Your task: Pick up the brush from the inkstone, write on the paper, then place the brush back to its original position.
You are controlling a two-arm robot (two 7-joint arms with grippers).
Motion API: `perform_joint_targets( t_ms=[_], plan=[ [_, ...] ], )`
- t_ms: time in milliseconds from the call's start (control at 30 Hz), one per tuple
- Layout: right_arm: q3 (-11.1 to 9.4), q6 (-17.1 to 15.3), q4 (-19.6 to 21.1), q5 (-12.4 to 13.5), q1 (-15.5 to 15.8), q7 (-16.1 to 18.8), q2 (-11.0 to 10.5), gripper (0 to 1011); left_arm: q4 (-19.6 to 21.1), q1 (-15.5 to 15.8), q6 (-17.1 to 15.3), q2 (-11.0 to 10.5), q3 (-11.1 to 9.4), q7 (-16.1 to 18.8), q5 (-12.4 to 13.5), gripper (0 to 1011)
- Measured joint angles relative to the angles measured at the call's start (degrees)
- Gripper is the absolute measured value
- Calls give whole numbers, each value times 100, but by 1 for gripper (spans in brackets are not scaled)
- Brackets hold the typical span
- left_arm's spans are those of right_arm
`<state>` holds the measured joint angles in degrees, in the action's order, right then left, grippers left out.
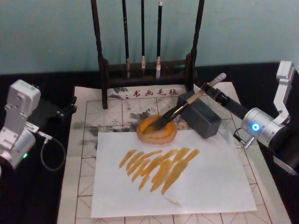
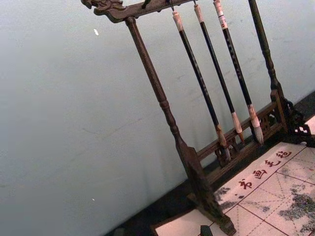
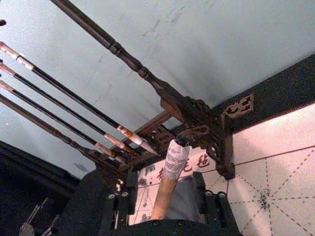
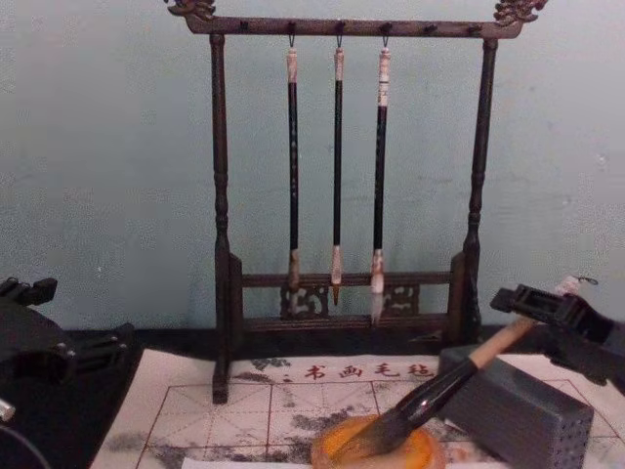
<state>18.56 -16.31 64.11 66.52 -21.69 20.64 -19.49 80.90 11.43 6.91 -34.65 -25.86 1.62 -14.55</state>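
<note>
The brush (image 1: pixel 194 99) lies slanted, its dark bristles in the orange inkstone (image 1: pixel 156 129) and its tan handle propped on a dark grey block (image 1: pixel 203 116). My right gripper (image 1: pixel 209 89) sits around the upper handle just below the whitish end cap. In the right wrist view the fingers (image 3: pixel 199 194) stand open, with a gap on each side of the brush handle (image 3: pixel 167 172). The red-gridded paper (image 1: pixel 84 186) carries a white sheet (image 1: pixel 201 186) marked with orange strokes. My left gripper (image 1: pixel 70 108) is parked at the table's left, off the paper.
A dark wooden rack (image 1: pixel 145 74) with three thin hanging brushes stands at the back, just behind the inkstone and close to the right gripper. A cable loops (image 1: pixel 51 154) by the left arm. A black table surrounds the paper.
</note>
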Motion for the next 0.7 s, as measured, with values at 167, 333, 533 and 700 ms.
perform_joint_targets(
  t_ms=[167,333,533,700],
  plan=[
    [0,0,0,0,0,0,0,573,0,0,0,0,0,0,0,1001],
    [0,0,0,0,0,0,0,408,0,0,0,0,0,0,0,1001],
    [0,0,0,1,0,2,0,215,0,0,0,0,0,0,0,1001],
    [0,0,1,1,0,2,0,202,0,0,0,0,0,0,0,1001]
  ],
)
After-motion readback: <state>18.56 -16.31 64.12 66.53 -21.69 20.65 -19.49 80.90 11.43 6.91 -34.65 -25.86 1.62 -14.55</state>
